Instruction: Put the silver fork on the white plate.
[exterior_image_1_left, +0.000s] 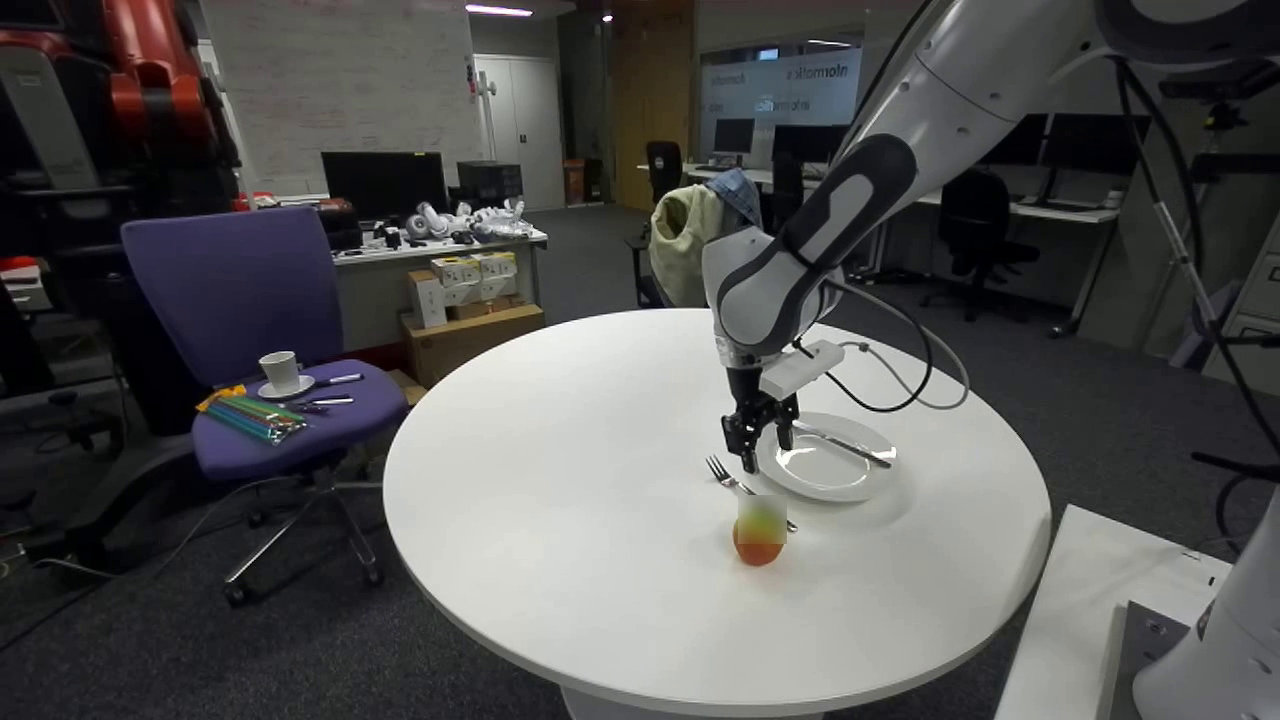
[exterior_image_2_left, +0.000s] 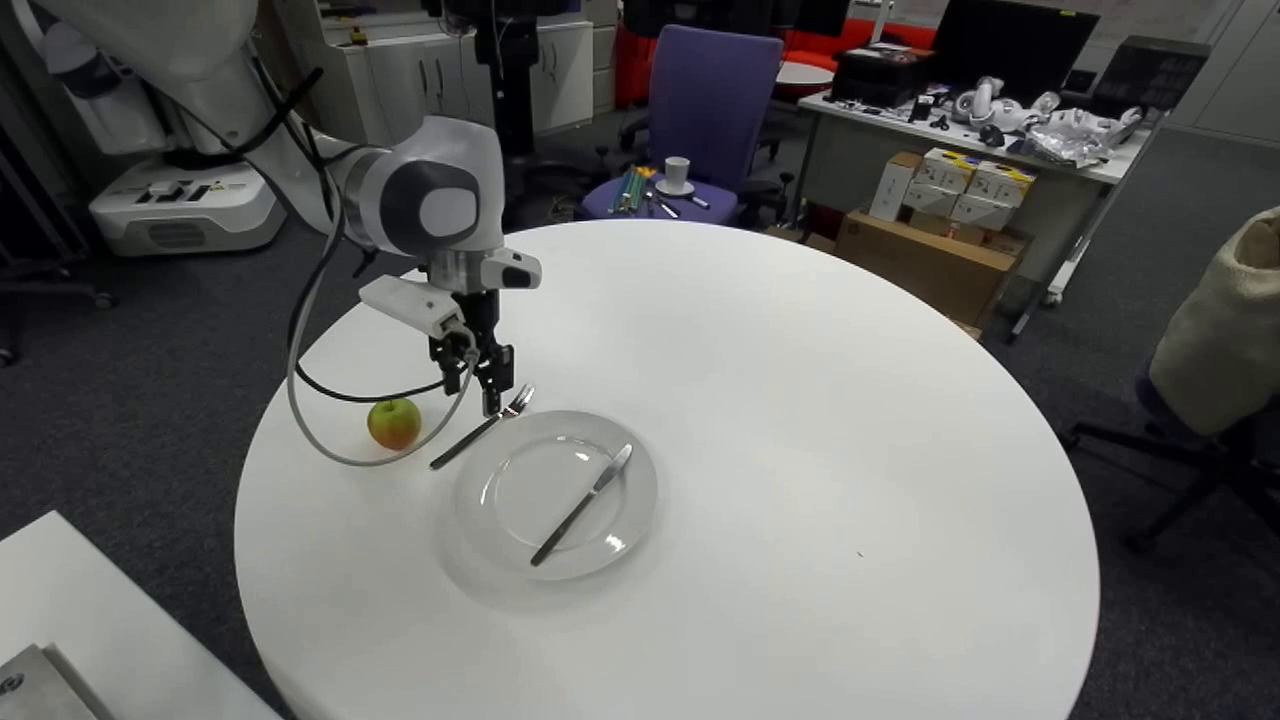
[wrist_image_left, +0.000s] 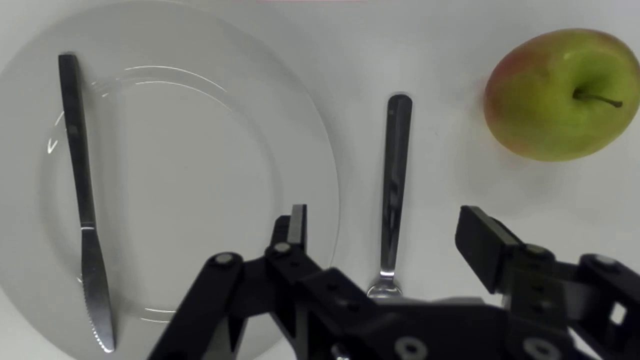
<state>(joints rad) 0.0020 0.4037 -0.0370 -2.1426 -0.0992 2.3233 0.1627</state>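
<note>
The silver fork (exterior_image_1_left: 722, 473) lies flat on the round tabletop between the white plate (exterior_image_1_left: 835, 490) and the apple. It also shows in an exterior view (exterior_image_2_left: 468, 442) and in the wrist view (wrist_image_left: 395, 175). In the wrist view its handle points up and its tines are hidden behind the gripper. The plate, also in the wrist view (wrist_image_left: 200, 200), lies left of the fork there. My gripper (exterior_image_1_left: 767, 455) is open and empty above the fork. In the wrist view the gripper (wrist_image_left: 384, 217) has one finger on each side of the fork's handle, not touching it.
A knife (exterior_image_2_left: 582, 508) lies on the plate. A red-green apple (wrist_image_left: 560, 95) stands beside the fork on the side away from the plate. The arm's cable (exterior_image_2_left: 330, 460) loops low near the apple. A purple chair (exterior_image_1_left: 240, 300) holds a cup and other items off the table.
</note>
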